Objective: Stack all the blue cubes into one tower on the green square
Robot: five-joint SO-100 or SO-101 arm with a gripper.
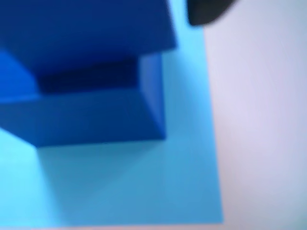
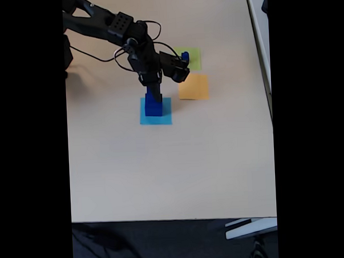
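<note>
A stack of dark blue cubes (image 2: 153, 106) stands on the flat light blue square (image 2: 156, 119) in the fixed view. My gripper (image 2: 152, 88) points down at the top of this stack. The wrist view is blurred and close: one blue cube (image 1: 86, 24) sits on a wider blue cube (image 1: 96, 117) on the light blue square (image 1: 144, 187). One black fingertip (image 1: 206, 12) shows at the top right, a sliver apart from the upper cube. Whether the jaws grip a cube cannot be made out. A small blue cube (image 2: 184, 55) rests near the middle of the green square (image 2: 193, 59).
An orange square (image 2: 193, 87) lies just below the green one, to the right of the stack. The arm (image 2: 107, 23) and its cables reach in from the top left. The table edge (image 2: 176, 219) runs along the bottom, with bare tabletop in front of the stack.
</note>
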